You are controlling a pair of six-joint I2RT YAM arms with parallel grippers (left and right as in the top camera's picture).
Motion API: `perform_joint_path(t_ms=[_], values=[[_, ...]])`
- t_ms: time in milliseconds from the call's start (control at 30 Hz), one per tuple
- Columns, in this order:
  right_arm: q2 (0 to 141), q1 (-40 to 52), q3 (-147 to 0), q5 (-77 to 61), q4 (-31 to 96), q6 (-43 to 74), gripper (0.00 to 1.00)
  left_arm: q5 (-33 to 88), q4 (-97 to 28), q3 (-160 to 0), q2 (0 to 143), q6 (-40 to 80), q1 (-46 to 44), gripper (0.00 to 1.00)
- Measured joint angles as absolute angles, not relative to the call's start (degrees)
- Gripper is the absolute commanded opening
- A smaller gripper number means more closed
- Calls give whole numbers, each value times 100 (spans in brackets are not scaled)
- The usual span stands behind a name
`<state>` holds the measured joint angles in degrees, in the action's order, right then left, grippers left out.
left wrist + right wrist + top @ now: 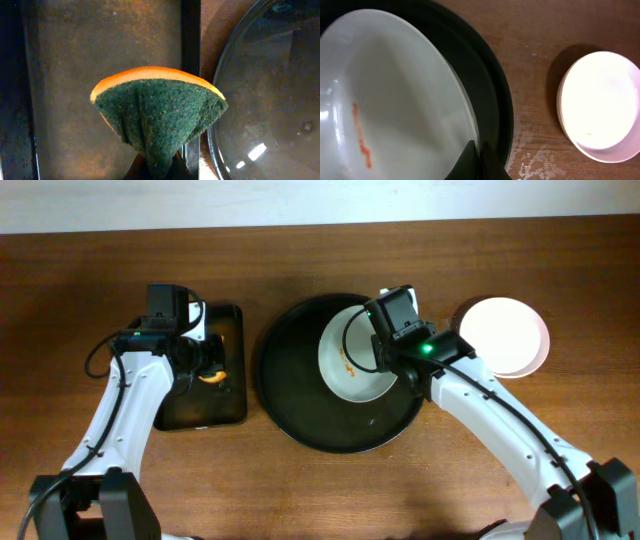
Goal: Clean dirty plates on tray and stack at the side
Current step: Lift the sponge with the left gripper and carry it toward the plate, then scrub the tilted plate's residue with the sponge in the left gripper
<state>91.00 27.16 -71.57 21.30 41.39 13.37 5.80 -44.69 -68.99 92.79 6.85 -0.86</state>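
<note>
Left claw [207, 367]: pinched shut on sponge [160, 115], folded, coarse green scourer over orange foam, above rectangular tray [75, 60], black.
Right claw [479, 162]: clamped on rim of plate [395, 100], glossy white, orange-red smear, above round tray [492, 100], centre.
Stacked plates [600, 105]: right, on wooden table [535, 30].

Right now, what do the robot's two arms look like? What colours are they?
The left arm and the right arm are long white tubes with black joints. A thin black cable runs along each. The left tool and the right tool at the ends are black, each with a boxy black camera. The right arm has a tiny green light near its wrist.
</note>
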Motion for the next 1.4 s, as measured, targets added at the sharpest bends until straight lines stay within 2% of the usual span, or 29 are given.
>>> perform_joint_path(t_ms=[100,167,267,400,567,767,1067,1400], values=[[9100,2703,-7146,2012,4550,1721,4,696,-4449,-6899,9279,683,-86,0],[9102,2620,-7135,1468,4630,1925,4,1022,-4023,-6899,9279,690,-86,0],[9105,2307,-7135,812,4654,2060,4,2158,-3494,-6899,9279,709,-163,0],[9292,1925,-7105,609,4648,2102,4,2637,-3188,-6899,9279,814,-858,0],[9703,1848,-6737,482,4587,2150,4,2445,-2429,-6899,9452,1343,-2016,0],[9708,1653,-6313,220,4392,2383,4,2416,-2001,-6899,10370,1791,-2786,0],[9708,1632,-5522,156,3177,2397,4,2375,-2097,-6899,10475,1828,-3111,0],[9708,1627,-5487,156,2950,2381,4,1984,-2412,-6899,10954,1828,-3402,0]])
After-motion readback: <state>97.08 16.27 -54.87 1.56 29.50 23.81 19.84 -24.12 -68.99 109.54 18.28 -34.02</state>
